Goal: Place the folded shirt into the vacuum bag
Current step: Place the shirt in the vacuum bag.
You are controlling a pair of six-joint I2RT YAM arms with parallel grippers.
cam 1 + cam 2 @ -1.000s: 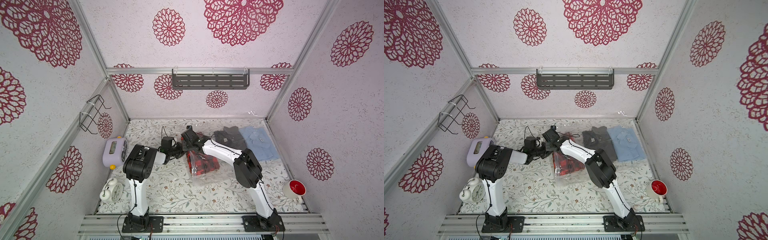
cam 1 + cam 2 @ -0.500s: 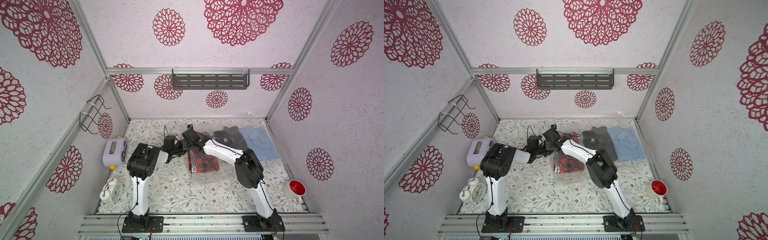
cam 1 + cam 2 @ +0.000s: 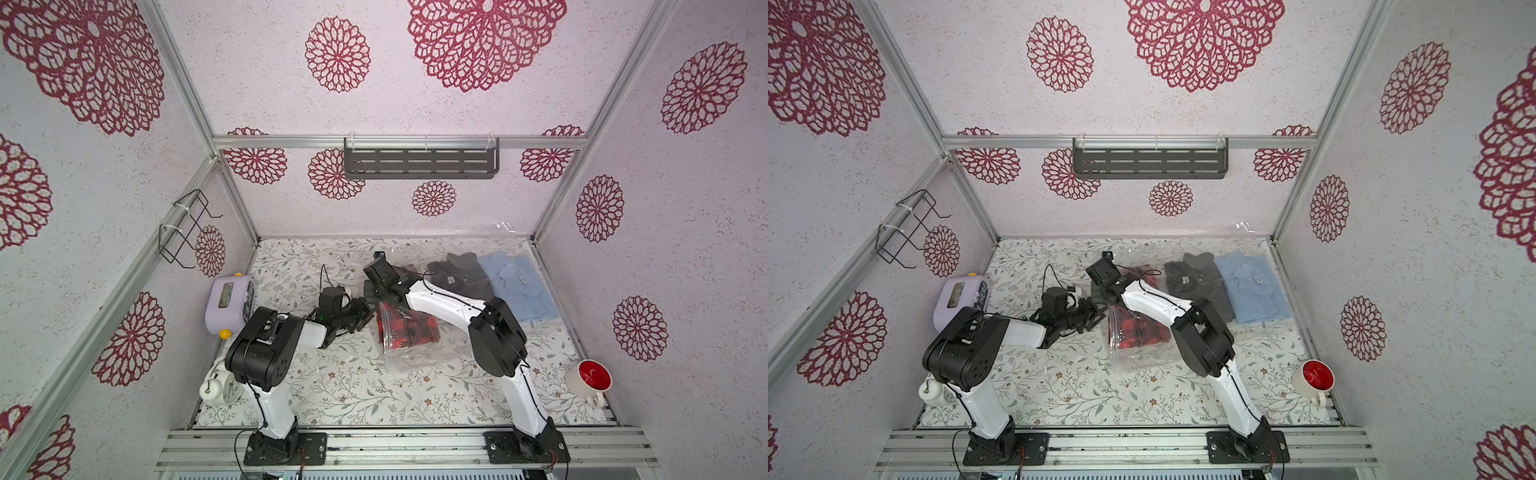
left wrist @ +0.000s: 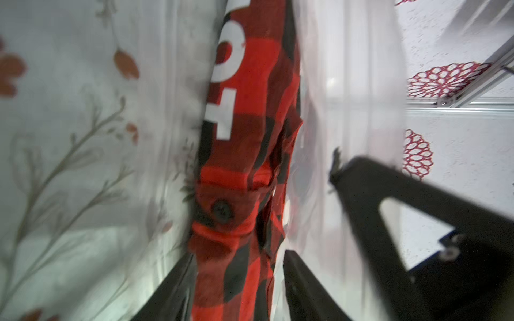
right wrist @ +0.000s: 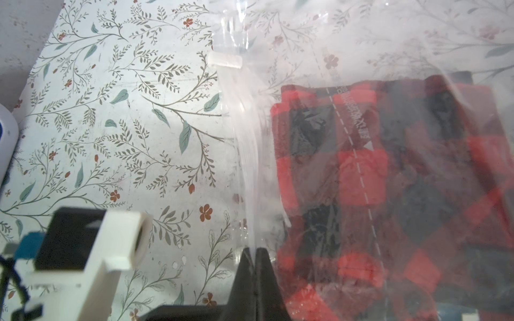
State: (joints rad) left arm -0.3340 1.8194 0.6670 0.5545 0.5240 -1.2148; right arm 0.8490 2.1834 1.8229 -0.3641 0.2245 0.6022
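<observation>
Red plaid shirt (image 3: 409,330) inside vacuum bag (image 3: 415,359), mid-table | right gripper (image 5: 254,251) clenched on bag's mouth strip | left gripper (image 3: 362,316) jaws parted astride shirt's edge (view blurred) | right arm (image 3: 440,305) overhangs bag | dark shirt (image 3: 457,276), blue shirt (image 3: 515,286) beside.

Blurry plaid shirt (image 4: 244,166), left wrist view
</observation>
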